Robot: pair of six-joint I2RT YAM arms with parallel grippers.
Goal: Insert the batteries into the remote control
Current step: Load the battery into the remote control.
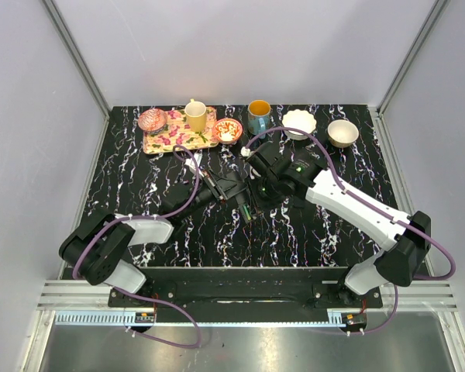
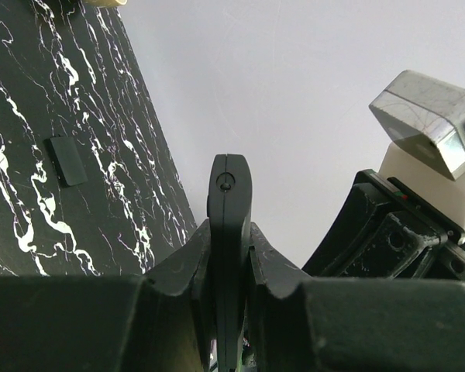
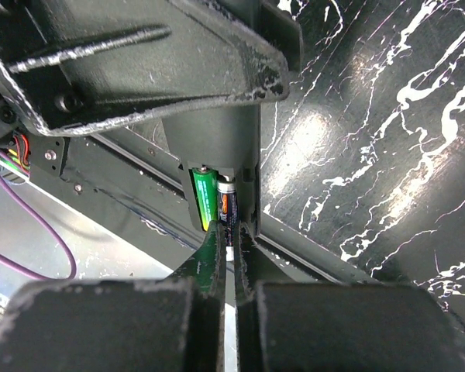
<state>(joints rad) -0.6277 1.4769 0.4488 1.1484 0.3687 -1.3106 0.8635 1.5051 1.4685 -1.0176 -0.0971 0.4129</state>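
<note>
Seating batteries [image 3: 204,198] | left gripper [image 2: 229,242] clamped on remote control [image 2: 229,186] | right gripper [image 3: 229,232] together, batteries directly ahead, axes aligned

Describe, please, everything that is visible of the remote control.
The remote control is a slim black plastic bar with a seam along its narrow edge and a small round hole near its rounded end. The left gripper clamps it edge-on. Its open slot holds a green battery and a dark battery side by side. The shut right gripper sits at the dark one's end.
</note>
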